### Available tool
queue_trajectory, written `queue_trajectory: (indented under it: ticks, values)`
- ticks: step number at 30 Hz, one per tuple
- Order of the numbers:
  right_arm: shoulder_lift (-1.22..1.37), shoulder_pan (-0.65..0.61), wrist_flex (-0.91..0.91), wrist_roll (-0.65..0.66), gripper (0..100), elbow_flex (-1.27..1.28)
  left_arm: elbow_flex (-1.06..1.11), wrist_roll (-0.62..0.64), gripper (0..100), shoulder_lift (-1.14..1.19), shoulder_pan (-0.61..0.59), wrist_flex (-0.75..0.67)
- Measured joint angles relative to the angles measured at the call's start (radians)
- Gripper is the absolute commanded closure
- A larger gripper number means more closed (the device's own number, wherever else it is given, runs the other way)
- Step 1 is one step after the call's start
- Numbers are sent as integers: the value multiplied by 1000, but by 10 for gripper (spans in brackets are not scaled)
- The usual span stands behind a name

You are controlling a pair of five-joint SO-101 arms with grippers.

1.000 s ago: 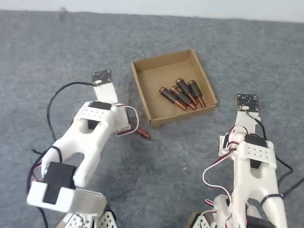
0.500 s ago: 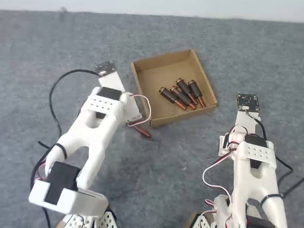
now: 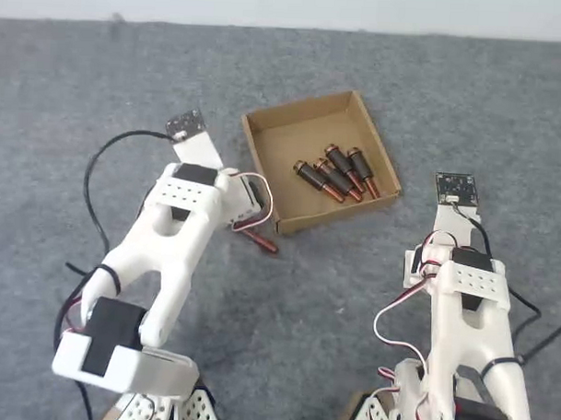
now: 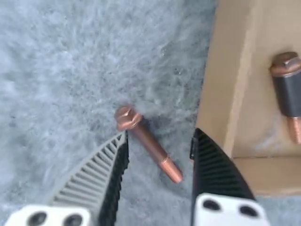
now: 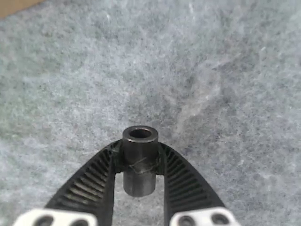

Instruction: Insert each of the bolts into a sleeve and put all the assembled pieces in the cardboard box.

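Nearest the arm bases, the right arm's jaws are closed on a dark sleeve (image 5: pixel 140 162), held between the ribbed fingers (image 5: pixel 89 188) over the grey table (image 3: pixel 351 295); its long axis runs roughly along the fingers, with the open bore at the outward end. Whether it rests on the table cannot be told. Farther out, the left arm's jaws stand wide apart on either side of a loose copper bolt (image 4: pixel 148 146), which they do not grip. This bolt (image 3: pixel 261 241) lies flat on the table just outside the near-left corner of the cardboard box (image 3: pixel 263 173). Its long axis is aslant to the box wall (image 4: pixel 225 80), the hex head being the end farther from that wall and the plain tip the end nearer it. Farthest, four assembled pieces (image 3: pixel 337 173) lie side by side on the box floor, roughly parallel, heads toward the far left and tips toward the near right. By this evidence the task is well advanced: one bolt and one sleeve seemingly remain to be joined and boxed.
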Motion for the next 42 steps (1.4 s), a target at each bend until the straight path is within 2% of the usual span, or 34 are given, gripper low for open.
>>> queue_trajectory:
  ticks: [6,12,20,29,36,42]
  values:
    - [0,0,0,44,991,0,51,0,846,0,0,-71]
    - [0,0,0,54,991,0,51,0,792,0,0,-71]
    - [0,0,0,57,991,0,51,55,806,0,0,-71]
    - [0,0,0,57,991,0,-12,55,836,150,-2,-31]
    - [0,0,0,57,991,0,-32,55,840,166,-2,-37]
    - [0,0,0,57,991,0,-32,60,992,166,-2,-54]
